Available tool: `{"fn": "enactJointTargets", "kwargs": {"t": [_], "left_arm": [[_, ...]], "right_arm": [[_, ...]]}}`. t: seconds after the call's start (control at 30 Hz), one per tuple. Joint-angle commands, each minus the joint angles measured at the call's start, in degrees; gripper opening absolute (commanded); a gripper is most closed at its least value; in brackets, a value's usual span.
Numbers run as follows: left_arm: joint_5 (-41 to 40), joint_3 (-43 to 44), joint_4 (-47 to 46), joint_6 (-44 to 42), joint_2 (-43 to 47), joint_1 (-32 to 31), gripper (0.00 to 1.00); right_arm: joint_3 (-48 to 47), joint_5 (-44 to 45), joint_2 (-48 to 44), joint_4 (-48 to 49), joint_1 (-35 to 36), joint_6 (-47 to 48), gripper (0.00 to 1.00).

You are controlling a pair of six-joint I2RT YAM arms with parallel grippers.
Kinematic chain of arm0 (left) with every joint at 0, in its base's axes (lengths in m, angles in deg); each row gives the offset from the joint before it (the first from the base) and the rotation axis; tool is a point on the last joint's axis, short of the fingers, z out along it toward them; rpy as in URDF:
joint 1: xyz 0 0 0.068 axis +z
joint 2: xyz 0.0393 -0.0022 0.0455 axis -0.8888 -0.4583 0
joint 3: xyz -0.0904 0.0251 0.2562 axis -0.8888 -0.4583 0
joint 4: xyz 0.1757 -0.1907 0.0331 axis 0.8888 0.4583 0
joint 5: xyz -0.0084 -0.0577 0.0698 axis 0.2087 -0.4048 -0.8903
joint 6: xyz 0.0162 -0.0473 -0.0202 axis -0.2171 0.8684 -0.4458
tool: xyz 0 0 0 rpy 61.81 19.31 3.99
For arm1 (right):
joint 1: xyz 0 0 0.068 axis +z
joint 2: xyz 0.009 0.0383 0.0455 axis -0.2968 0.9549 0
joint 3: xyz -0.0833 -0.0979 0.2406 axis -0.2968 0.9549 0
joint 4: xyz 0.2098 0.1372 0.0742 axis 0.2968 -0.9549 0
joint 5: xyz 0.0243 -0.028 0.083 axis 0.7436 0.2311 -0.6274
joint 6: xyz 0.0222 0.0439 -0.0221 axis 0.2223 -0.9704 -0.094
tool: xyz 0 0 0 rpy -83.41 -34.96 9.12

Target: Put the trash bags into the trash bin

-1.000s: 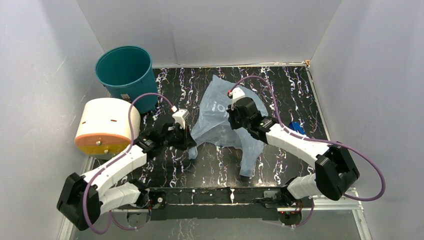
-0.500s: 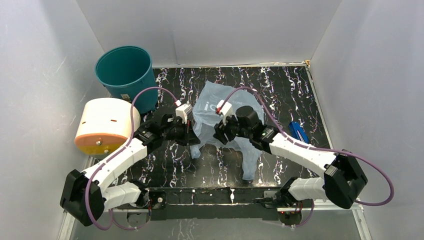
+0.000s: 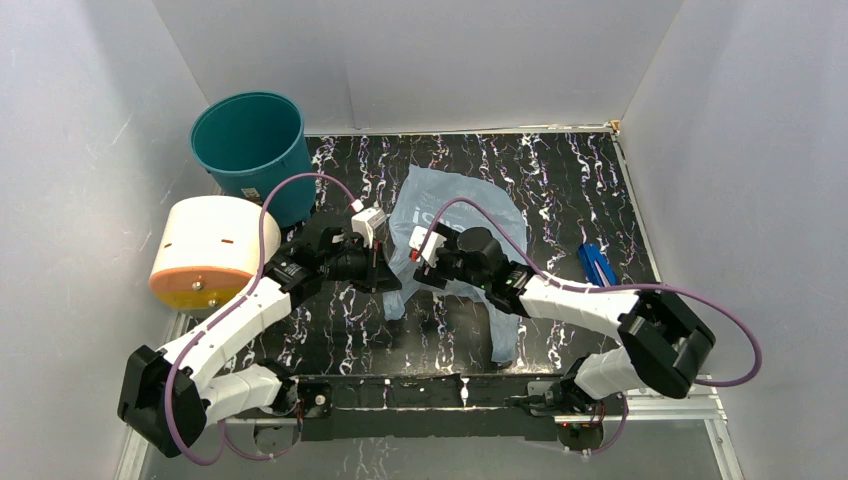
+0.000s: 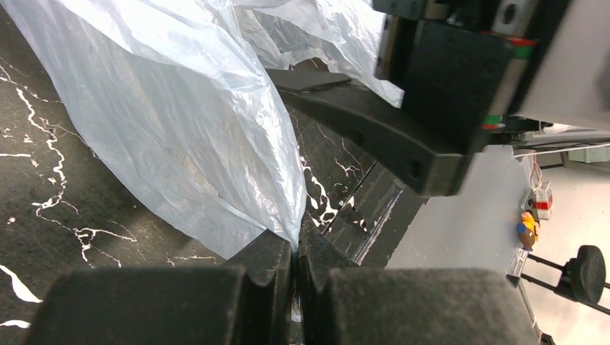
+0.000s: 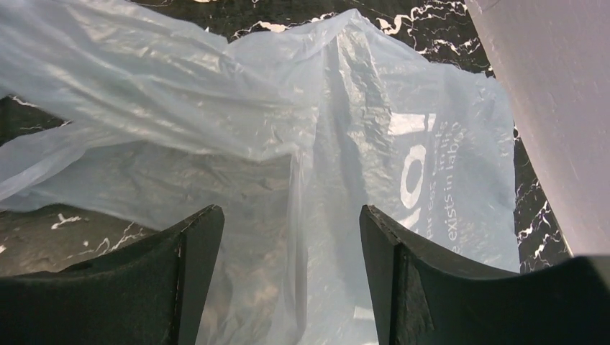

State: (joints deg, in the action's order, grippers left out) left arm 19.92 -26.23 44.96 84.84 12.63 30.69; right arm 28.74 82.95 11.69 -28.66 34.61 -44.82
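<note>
Top external: trash bag lies crumpled mid-frame; trash bin stands upright upper left, well apart from it.
Left wrist: left gripper pinched tight on trash bag edge, lower centre.
Right wrist: right gripper spread wide over trash bag, gripping nothing.

White arm links, black joints, purple cables, black end effector fingers

I see the table as black, streaked with white marble-like veins. The trash bag is translucent light blue with white lettering. The trash bin is plain teal. A cylinder at the left edge is cream with an orange end. The left fingers and right fingers are black, and the cables are purple.
</note>
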Motion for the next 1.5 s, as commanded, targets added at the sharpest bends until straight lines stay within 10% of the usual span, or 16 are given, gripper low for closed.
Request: {"fn": "enactJointTargets", "kwargs": {"t": [0.0, 0.17, 0.27, 0.33, 0.47, 0.73, 1.47], "left_arm": [[3.1, 1.8, 0.8, -0.8, 2.1, 0.1, 0.00], [1.3, 1.4, 1.3, -0.7, 3.4, 0.1, 0.00], [-0.4, 0.8, 1.5, -0.5, 3.7, 0.1, 0.00], [-3.0, 0.2, 1.0, 0.4, 4.3, 0.1, 0.04], [-7.7, -1.4, -2.7, 3.2, 6.5, 0.2, 0.46], [-1.9, -7.9, -21.3, 12.1, 6.5, 0.2, 0.69], [9.5, -10.2, -37.7, 14.9, 0.1, -0.1, 0.79]], "right_arm": [[-3.5, -0.7, 3.3, 10.2, 0.1, 2.3, 0.75], [-3.3, 7.2, 4.7, 18.5, 0.5, 0.1, 0.43], [-4.6, 8.7, 3.5, 17.0, 0.5, -0.6, 0.00], [-6.3, 8.1, 2.4, 13.8, 0.5, -3.2, 0.00], [-11.1, 10.4, 1.2, 3.1, 0.5, -12.6, 0.00], [-19.4, 15.0, 2.6, -12.6, 0.3, -32.3, 0.00], [-34.7, -5.2, 10.9, -31.5, -10.3, -50.0, 0.00]]}}
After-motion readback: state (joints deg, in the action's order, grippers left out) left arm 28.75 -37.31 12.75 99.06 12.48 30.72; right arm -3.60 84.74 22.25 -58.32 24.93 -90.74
